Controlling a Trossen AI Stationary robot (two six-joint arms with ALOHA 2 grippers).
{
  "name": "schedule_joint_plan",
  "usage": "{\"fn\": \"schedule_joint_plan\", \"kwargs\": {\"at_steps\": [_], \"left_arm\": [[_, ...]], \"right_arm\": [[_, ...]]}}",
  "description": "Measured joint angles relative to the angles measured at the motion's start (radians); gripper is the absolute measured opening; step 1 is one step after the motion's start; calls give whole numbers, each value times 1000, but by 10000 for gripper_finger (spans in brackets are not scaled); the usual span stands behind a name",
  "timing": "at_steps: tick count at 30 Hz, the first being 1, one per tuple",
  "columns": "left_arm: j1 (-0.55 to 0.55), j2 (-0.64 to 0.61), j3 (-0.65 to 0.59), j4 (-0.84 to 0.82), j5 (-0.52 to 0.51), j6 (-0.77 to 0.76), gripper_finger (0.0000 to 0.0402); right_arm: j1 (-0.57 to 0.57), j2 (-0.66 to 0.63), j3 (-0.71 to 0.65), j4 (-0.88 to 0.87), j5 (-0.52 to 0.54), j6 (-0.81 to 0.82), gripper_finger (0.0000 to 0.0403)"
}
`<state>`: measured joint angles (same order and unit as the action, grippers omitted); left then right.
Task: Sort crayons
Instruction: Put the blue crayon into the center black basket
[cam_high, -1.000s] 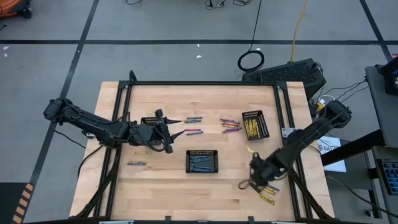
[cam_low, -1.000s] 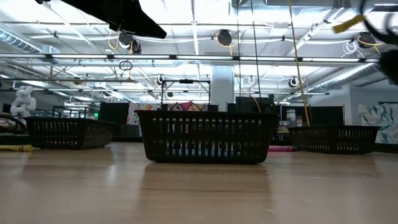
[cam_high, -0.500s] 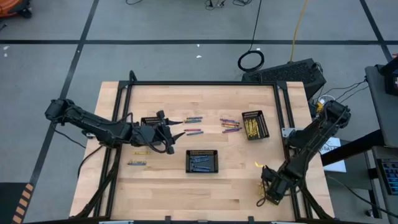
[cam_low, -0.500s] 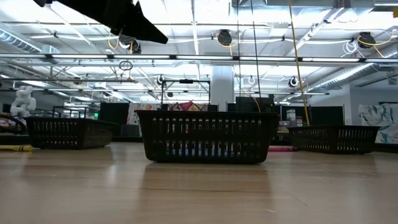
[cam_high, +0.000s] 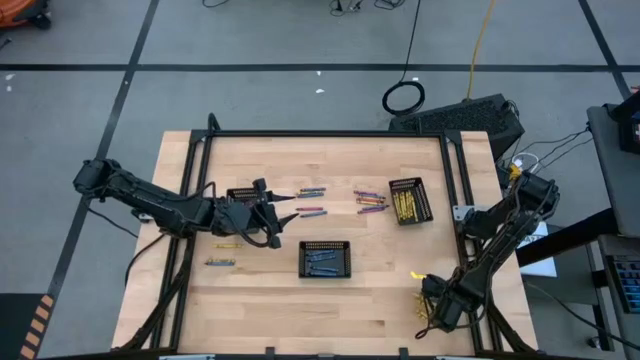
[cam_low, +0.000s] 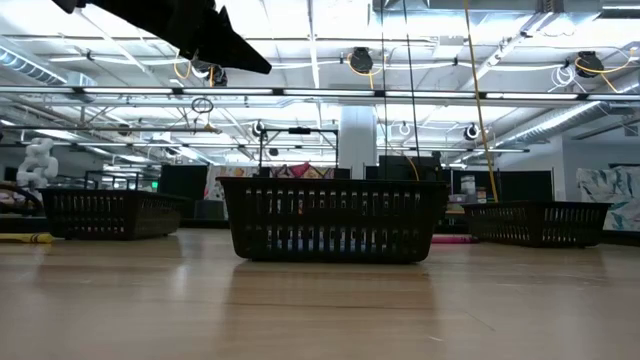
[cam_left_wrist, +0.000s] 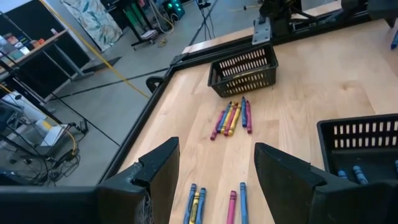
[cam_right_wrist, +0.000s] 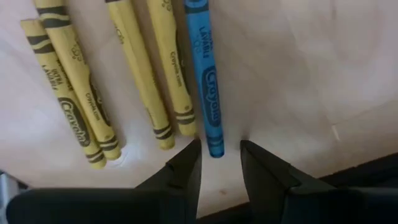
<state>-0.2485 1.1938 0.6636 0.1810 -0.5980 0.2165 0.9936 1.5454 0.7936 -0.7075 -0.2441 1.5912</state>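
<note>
Only the right wrist view shows that the right gripper (cam_right_wrist: 219, 163), low at the table's near right corner (cam_high: 437, 313), has its fingers parted a little on either side of the end of a blue crayon (cam_right_wrist: 208, 81), not visibly pinching it; four yellow crayons (cam_right_wrist: 142, 68) with black bands lie side by side just beside it on the wood. From above, that corner shows the right arm and gripper partly hiding the crayons. The left wrist view shows the left gripper (cam_left_wrist: 217, 168) partly open above a loose row of blue, yellow and pink crayons (cam_left_wrist: 217, 204), with a mixed fan (cam_left_wrist: 231, 118) farther off before a black tray (cam_left_wrist: 245, 70). The high view adds a middle tray (cam_high: 325, 259) holding blue crayons and three strays (cam_high: 220, 262) at the near left.
</note>
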Motion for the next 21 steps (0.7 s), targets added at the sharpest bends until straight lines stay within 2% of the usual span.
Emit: {"fn": "schedule_joint_plan", "kwargs": {"at_steps": [5,12,17,21], "left_arm": [[0,0,0,0,0,0,212],[0,0,0,-1,0,0,212],[0,0,0,-1,0,0,212],[0,0,0,9,0,0,212]], "right_arm": [[0,1,0,-21,11,-5,79],[0,1,2,-61,29,45,8],[0,-15,-1,-92,44,113,7],[-20,-64,-1,-109,164,157,3]]}}
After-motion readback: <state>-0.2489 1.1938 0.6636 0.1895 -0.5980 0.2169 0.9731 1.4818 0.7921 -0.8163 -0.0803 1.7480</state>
